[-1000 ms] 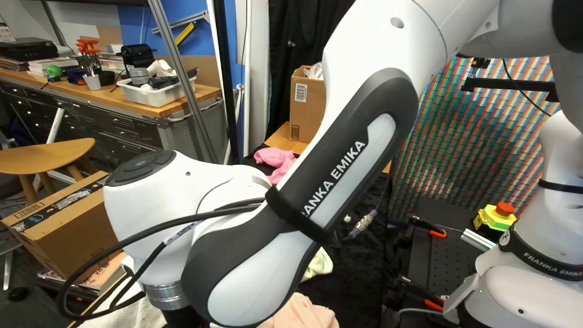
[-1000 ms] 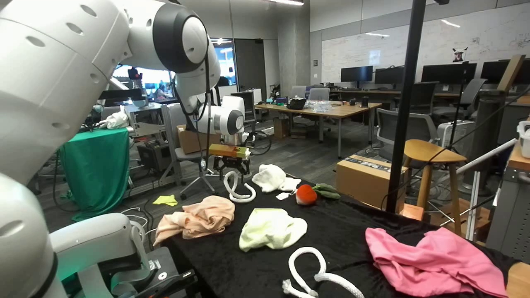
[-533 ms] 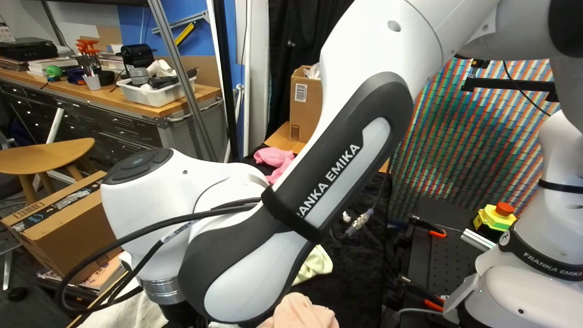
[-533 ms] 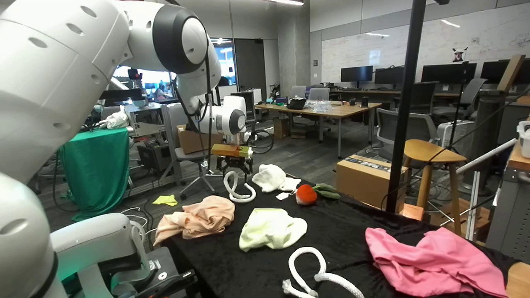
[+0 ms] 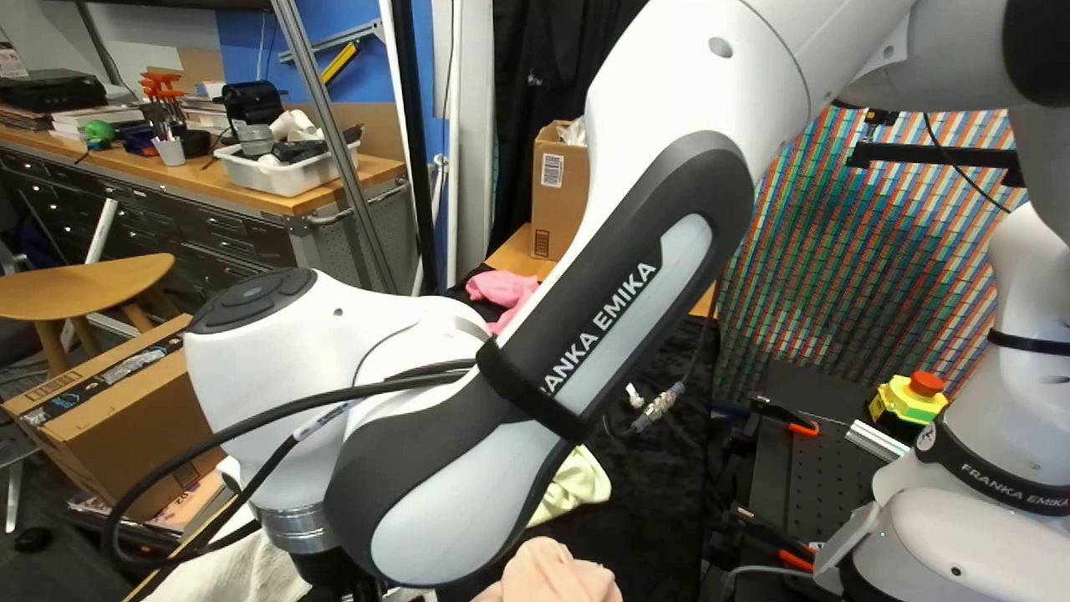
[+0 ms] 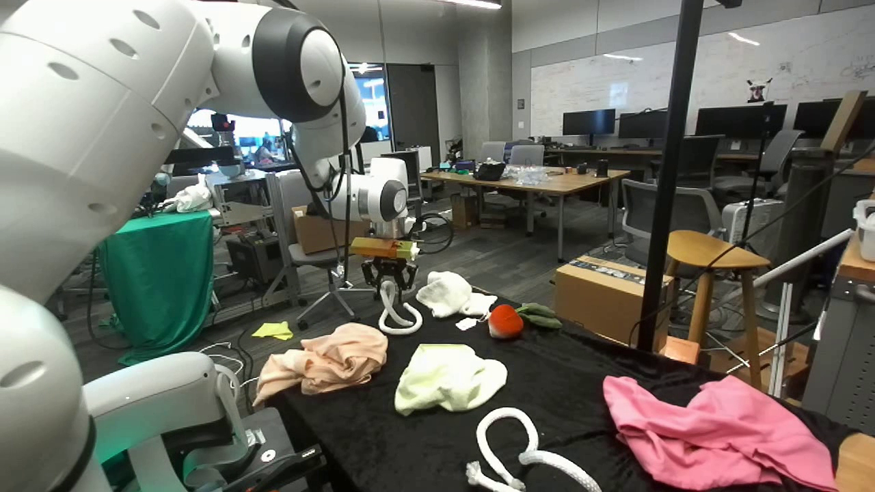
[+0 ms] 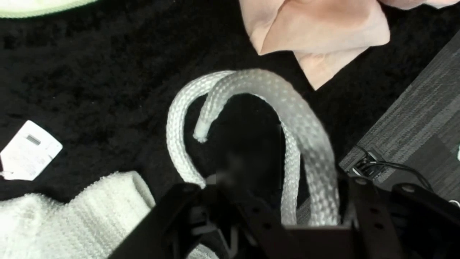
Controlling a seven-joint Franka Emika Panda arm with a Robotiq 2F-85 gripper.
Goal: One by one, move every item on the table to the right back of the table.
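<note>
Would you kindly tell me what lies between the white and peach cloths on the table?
A white braided rope lies between the white cloth and the peach cloth in the wrist view.

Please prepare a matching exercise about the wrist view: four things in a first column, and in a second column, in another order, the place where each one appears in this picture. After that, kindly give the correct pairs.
Things
1. Peach cloth
2. White cloth
3. Pale yellow-green cloth
4. White rope

Places in the wrist view
A. Top left corner, only an edge showing
B. Near the middle, curved
C. Top right part
D. Bottom left corner

Right pairs: 1-C, 2-D, 3-A, 4-B
</note>
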